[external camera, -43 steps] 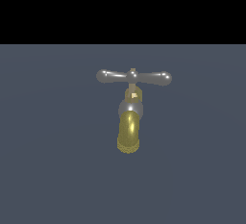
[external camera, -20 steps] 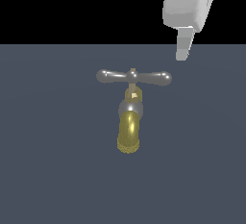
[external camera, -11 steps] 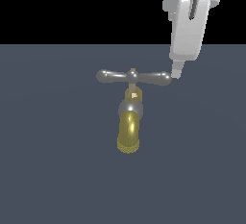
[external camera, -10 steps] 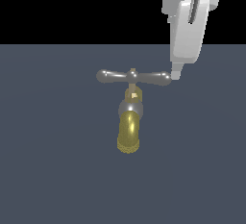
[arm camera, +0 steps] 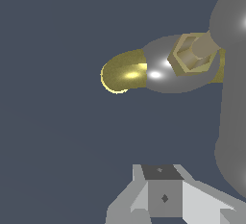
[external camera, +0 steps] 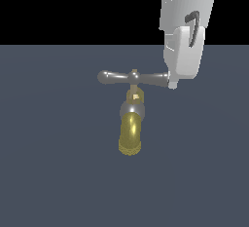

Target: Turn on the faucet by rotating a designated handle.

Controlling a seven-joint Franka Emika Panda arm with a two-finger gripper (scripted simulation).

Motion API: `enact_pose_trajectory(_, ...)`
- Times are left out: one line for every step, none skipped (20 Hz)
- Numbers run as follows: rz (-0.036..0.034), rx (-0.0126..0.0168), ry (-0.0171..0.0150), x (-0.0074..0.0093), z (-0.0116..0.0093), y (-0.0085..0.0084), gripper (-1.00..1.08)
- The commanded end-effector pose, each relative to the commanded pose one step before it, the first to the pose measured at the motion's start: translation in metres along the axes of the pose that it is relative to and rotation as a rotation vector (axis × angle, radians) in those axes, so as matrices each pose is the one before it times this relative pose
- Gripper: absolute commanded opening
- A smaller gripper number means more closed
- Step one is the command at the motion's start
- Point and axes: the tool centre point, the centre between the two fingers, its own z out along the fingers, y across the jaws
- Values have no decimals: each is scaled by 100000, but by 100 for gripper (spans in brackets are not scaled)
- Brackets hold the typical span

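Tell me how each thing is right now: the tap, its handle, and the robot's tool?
faucet: no water coming out, brass spout pointing toward the exterior camera.
handle: crossbar lying level, side to side in the exterior view.
tool: tip at the handle's knob on the exterior view's right; open or shut cannot be told.

Hidden and cropped parts

The white arm is cut off by the exterior view's top edge. The slim grey crossbar handle has its right knob covered by the white gripper, whose jaw opening cannot be judged.
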Motion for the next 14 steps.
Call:
enact_pose_trajectory(-1854,-69,67,92,371,311,-100)
enact_pose_trajectory(-502,2,25,32,104,81,-100)
enact_pose_trajectory(-413,5,27,28,85,67,-100)
enact_pose_trajectory(-323,8,28,23,66,52,-100)
enact_pose_trajectory(-237,11,29,21,47,38,-100)
enact_pose_trajectory(-151,13,30,18,28,24,-100)
enact_pose_trajectory(-63,12,25,11,10,10,-100)
enact_pose_trajectory(0,0,0,3,-3,0,-100)
enact_pose_trajectory(0,0,0,0,0,0,-100)
enact_pose_trajectory(0,0,0,0,0,0,-100)
enact_pose_trajectory(0,0,0,0,0,0,-100)
enact_pose_trajectory(0,0,0,12,-7,-10,-100)
enact_pose_trajectory(0,0,0,-35,1,257,-100)
enact_pose_trajectory(0,0,0,-35,1,257,-100)
